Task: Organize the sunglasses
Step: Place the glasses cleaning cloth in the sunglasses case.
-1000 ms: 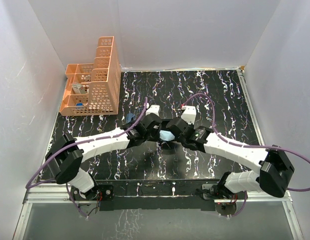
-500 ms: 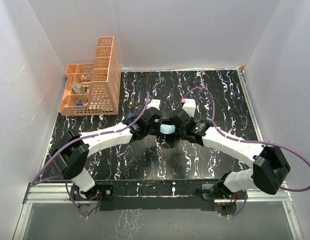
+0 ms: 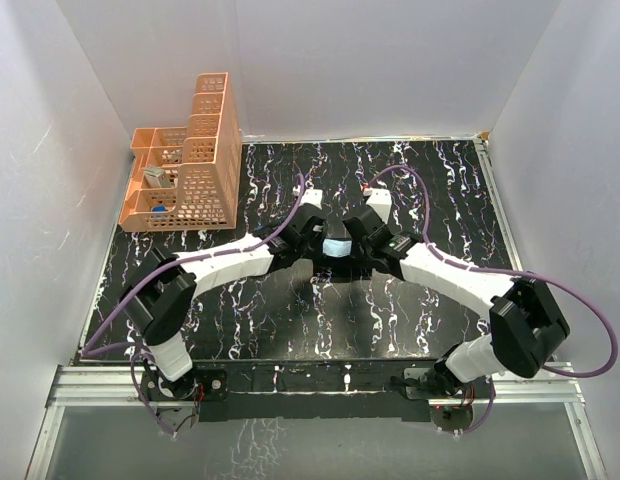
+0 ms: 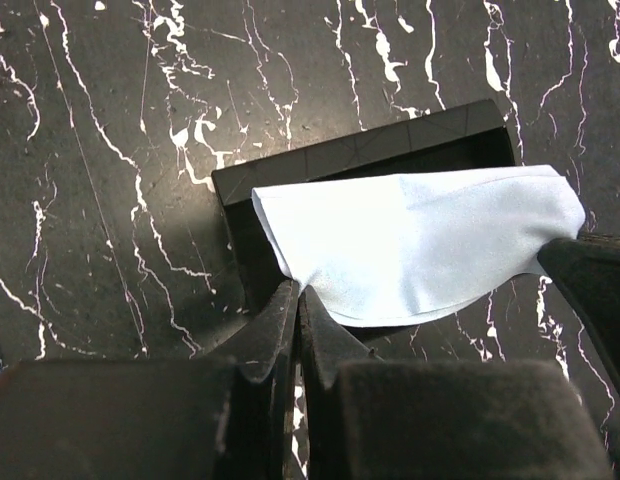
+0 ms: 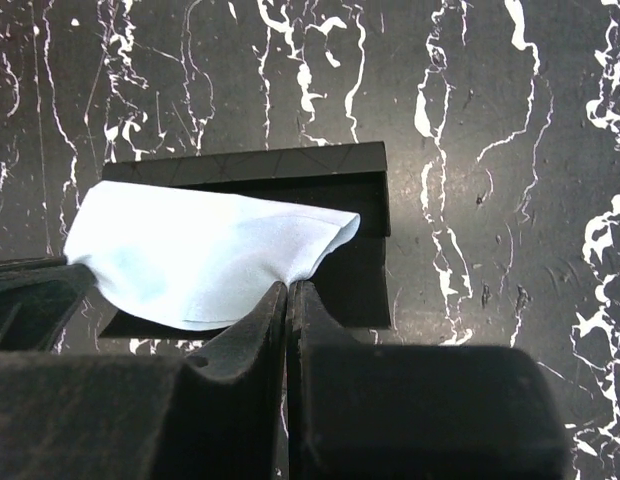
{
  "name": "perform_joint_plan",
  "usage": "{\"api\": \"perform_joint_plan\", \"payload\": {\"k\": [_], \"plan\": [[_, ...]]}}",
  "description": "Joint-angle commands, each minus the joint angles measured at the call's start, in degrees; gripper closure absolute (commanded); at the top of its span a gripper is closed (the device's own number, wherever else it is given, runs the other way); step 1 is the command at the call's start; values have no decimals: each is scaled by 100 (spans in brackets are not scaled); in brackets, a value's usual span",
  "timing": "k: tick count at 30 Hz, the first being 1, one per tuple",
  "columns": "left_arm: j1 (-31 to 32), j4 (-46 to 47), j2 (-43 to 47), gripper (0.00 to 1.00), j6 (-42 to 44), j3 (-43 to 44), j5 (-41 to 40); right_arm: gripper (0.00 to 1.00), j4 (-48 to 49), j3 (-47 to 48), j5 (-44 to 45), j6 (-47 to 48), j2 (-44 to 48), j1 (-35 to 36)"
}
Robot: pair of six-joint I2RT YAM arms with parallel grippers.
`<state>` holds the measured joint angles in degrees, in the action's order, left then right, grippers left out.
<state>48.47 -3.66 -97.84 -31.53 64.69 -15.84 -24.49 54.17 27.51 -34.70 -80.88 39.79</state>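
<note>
Pinches one end of a light blue cloth (image 4: pixel 420 245) with the left hand (image 4: pixel 298 295), fingers clenched flat together on the fabric's lower edge. Grips the opposite end with the right hand (image 5: pixel 288 290), likewise clamped tight on a small fold of the fabric. Holds the cloth spread between the two hands, bellying a little along its near edge, directly over a black oblong case (image 5: pixel 290 160) lying on the black, white-veined worktop (image 3: pixel 290 320). Hides most of the case's hollow in both wrist views, leaving the far long wall and one end showing. Cannot tell whether the fabric touches the case or hangs just above it. Meets hand to hand near the middle of the worktop in the top view, both arms reaching inward from the near edge, purple cables (image 3: pixel 415 185) looping over them. Stands well apart from an orange perforated organizer (image 3: pixel 190 170) at the far left corner. Cannot tell where the sunglasses lie: makes them out plainly in no view, with the case's inside covered by the cloth.
</note>
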Motion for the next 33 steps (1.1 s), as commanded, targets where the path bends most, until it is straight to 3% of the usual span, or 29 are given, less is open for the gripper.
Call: {"api": "perform_joint_plan", "payload": {"k": [1,14,33], "plan": [[-107,127,-120,100,98,297,65,100,502,359,-96,226,-126,-130],[-288,116,-636,100,202,702,163,100,818,498,-456,455,-646,-496],[-295,260,-876,100,18,488,405,100,1112,-111,-635,403,-591,-595]]}}
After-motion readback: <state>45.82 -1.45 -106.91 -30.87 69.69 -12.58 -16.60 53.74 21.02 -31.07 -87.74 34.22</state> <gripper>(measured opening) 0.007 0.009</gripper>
